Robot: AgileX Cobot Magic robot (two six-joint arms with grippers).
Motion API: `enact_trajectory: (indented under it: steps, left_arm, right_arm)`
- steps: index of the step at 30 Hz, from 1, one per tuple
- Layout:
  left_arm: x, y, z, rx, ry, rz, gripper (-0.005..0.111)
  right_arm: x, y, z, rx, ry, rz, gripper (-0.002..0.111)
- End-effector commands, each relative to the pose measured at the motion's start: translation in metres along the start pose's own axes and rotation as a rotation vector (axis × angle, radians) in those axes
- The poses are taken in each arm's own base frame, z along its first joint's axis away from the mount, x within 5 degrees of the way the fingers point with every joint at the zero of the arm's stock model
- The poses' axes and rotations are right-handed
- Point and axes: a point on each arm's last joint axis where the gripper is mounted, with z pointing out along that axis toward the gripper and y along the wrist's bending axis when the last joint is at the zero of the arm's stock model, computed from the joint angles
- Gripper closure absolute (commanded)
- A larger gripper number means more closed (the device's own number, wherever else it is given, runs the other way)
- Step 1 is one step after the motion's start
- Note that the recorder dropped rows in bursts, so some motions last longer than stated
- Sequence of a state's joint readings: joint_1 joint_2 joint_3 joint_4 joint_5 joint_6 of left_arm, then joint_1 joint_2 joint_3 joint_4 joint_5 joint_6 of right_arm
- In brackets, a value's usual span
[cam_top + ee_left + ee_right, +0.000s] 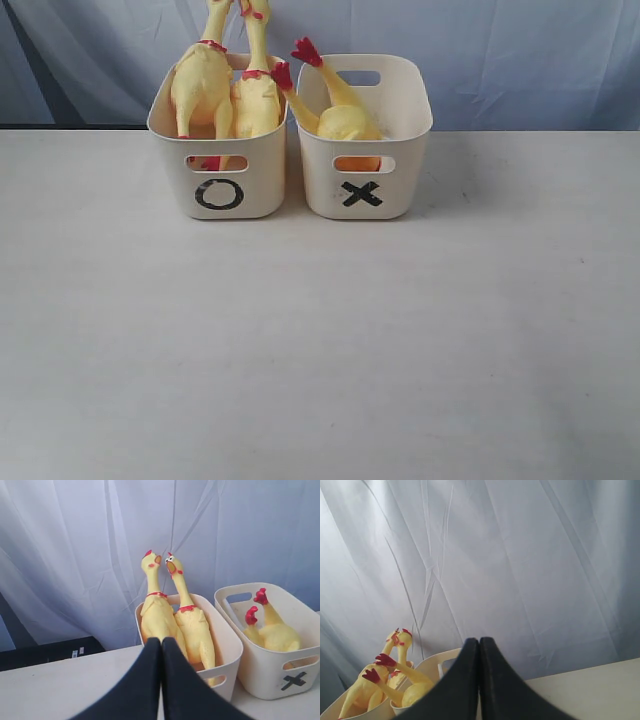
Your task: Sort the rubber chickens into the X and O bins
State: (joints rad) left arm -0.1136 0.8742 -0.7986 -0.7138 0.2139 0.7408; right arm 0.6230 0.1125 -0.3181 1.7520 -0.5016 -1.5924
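Two rubber chickens (203, 85) (258, 100) stand heads-up side by side in the O bin (265, 185), their necks reaching above its rim. The third chicken (345, 120) lies in the X bin (400, 110) with its red feet (308, 50) sticking up. Neither gripper appears in the exterior view. In the left wrist view my left gripper (161, 640) is shut and empty, short of the O bin (227, 645). My right gripper (479, 640) is also shut and empty, with the X bin's rim (437, 657) just behind its fingers.
The bins sit touching at the back of a pale table (320, 340). A grey-white curtain (520, 60) hangs right behind them. A dark low object (50, 652) lies beyond the table's edge in the left wrist view.
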Motion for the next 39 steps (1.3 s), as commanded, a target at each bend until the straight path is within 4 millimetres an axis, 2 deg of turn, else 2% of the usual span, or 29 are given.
enact_trajectory:
  steps: [1, 9, 17, 21, 39]
  left_arm:
    - [0.014, -0.005, -0.033, 0.001, -0.053, -0.03, 0.107]
    - [0.047, -0.013, -0.076, 0.001, -0.125, -0.034, 0.107]
    - [0.087, -0.016, -0.103, -0.019, -0.19, -0.03, 0.107]
    - [0.101, -0.016, -0.11, -0.039, -0.232, -0.037, 0.107]
    - [0.106, -0.018, -0.112, -0.017, -0.215, -0.033, 0.107]
  right_arm:
    - [0.0, -0.001, -0.001, 0.008, -0.008, -0.01, 0.109]
    - [0.0, -0.001, -0.001, 0.008, -0.008, -0.01, 0.109]
    - [0.0, -0.001, -0.001, 0.01, -0.008, -0.01, 0.109]
    - [0.0, -0.001, -0.001, 0.01, -0.008, -0.01, 0.109]
    - [-0.002, -0.003, -0.006, 0.015, -0.038, 0.001, 0.109]
